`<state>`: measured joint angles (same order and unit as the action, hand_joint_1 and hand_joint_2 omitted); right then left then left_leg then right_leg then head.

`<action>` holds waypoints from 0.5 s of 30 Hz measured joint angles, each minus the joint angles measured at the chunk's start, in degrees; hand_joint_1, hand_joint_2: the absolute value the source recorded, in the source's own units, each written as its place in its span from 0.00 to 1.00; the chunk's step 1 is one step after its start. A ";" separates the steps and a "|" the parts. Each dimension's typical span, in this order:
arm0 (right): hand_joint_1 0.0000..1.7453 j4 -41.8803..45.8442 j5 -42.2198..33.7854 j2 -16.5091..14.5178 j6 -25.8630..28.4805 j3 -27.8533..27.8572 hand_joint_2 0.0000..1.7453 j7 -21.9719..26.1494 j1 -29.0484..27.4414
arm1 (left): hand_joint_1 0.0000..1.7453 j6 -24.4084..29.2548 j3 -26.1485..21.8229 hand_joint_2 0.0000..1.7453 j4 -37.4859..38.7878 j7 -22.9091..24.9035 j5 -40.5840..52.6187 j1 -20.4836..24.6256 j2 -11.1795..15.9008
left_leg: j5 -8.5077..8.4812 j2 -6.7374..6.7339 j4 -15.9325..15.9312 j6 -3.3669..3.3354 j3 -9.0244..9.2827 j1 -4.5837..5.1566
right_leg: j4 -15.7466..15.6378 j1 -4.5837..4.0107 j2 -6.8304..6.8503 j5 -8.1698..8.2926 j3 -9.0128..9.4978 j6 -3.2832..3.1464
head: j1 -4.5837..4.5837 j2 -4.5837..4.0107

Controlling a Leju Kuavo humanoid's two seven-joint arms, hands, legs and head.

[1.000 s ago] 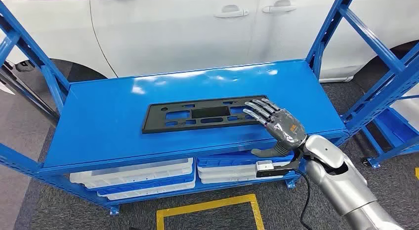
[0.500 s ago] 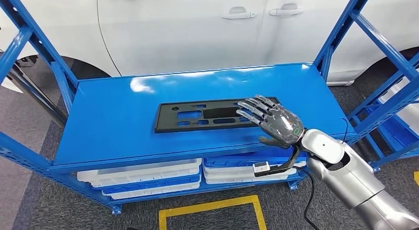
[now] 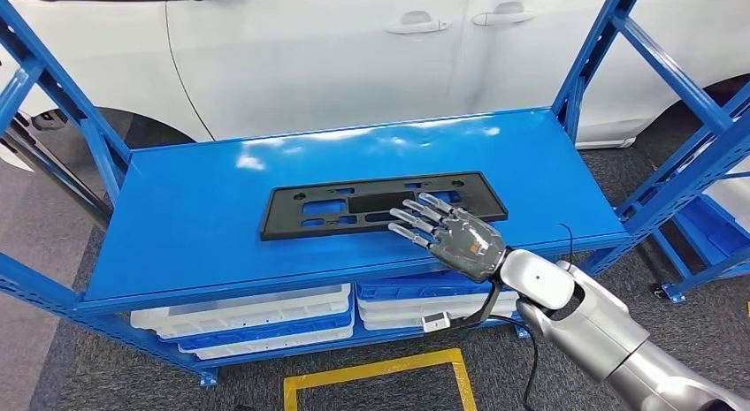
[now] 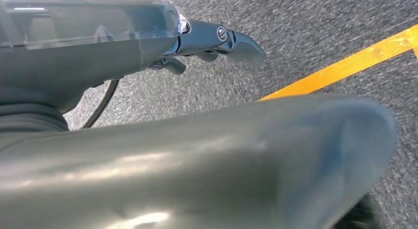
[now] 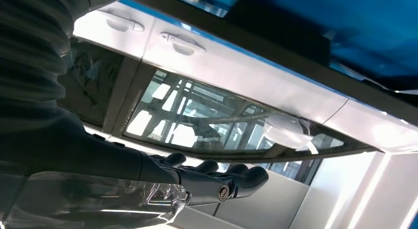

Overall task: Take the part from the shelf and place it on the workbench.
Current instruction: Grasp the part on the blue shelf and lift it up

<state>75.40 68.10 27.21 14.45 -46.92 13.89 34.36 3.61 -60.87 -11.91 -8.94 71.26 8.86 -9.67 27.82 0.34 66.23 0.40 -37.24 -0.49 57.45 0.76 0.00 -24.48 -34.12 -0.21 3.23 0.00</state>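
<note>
I can read no text, label, brand or number on anything here; nothing I see carries lettering clear enough to make out

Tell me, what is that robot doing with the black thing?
The robot's right hand reaches over the near edge of a flat black part lying on the blue shelf, fingers spread above it. It has not gripped the part. A white car stands behind the shelf. The left hand hangs down by the floor.
</note>
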 joint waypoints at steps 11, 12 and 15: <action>0.00 -9.50 0.10 -6.67 1.36 -3.66 1.00 -3.30 3.55 | 0.00 -0.47 0.70 0.00 0.00 0.20 0.34 0.52 -0.20 | -3.16 0.05 -8.53 -2.72 3.63 0.14 | 14.54 0.05 0.00 -7.30 -6.72 2.67 | 0.00 0.00; 0.00 -10.83 0.01 -7.47 1.69 -3.85 1.00 -3.36 3.61 | 0.00 -0.49 0.83 0.00 0.00 0.26 0.39 0.52 -0.21 | -3.15 0.05 -8.51 -2.73 3.60 0.20 | 16.85 0.04 0.00 -7.76 -7.84 2.67 | 0.00 0.00; 0.00 -13.96 -0.11 -9.60 2.47 -4.12 1.00 -3.55 4.16 | 0.00 -0.49 1.20 0.00 0.00 0.37 0.48 0.55 -0.29 | -3.10 0.10 -8.36 -2.68 3.66 0.40 | 10.50 -0.06 -0.01 -3.29 -4.81 1.99 | 0.00 0.00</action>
<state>61.44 67.99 17.61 16.92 -51.04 10.33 38.52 3.13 -59.67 -11.91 -8.57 71.73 9.41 -9.96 24.72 0.45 57.86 -2.28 -33.58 -0.09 67.94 0.70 -0.01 -27.77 -38.93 1.78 3.23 0.00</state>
